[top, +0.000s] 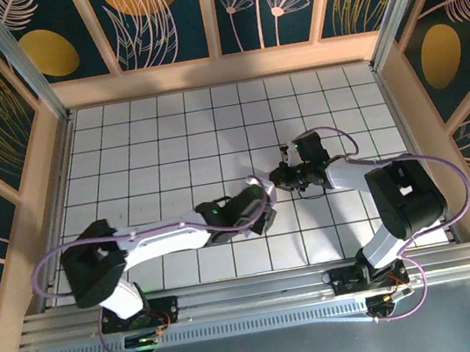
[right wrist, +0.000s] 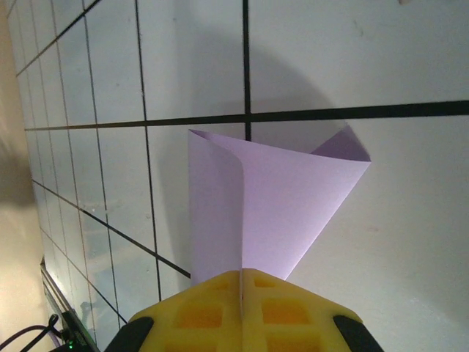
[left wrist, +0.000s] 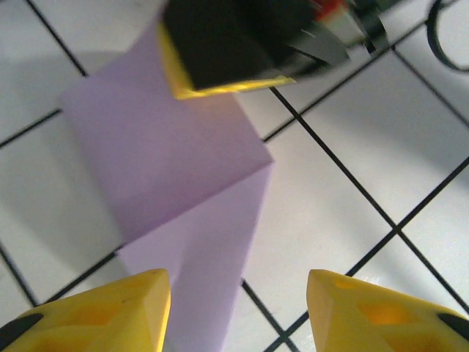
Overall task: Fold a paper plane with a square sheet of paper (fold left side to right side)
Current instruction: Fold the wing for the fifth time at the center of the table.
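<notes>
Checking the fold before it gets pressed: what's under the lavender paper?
Under the lavender paper is the white gridded table. The sheet hides the grid lines beneath it, and the right gripper, shut on one edge, covers that bit of paper.

- No readable text, labels, brands, numbers or signs.
- square sheet of paper [left wrist: 161, 154]: plain lavender, unprinted.
- wall panels [top: 168, 26]: floral pattern, no lettering.
- table [top: 167, 133]: black grid lines, unnumbered.
</notes>
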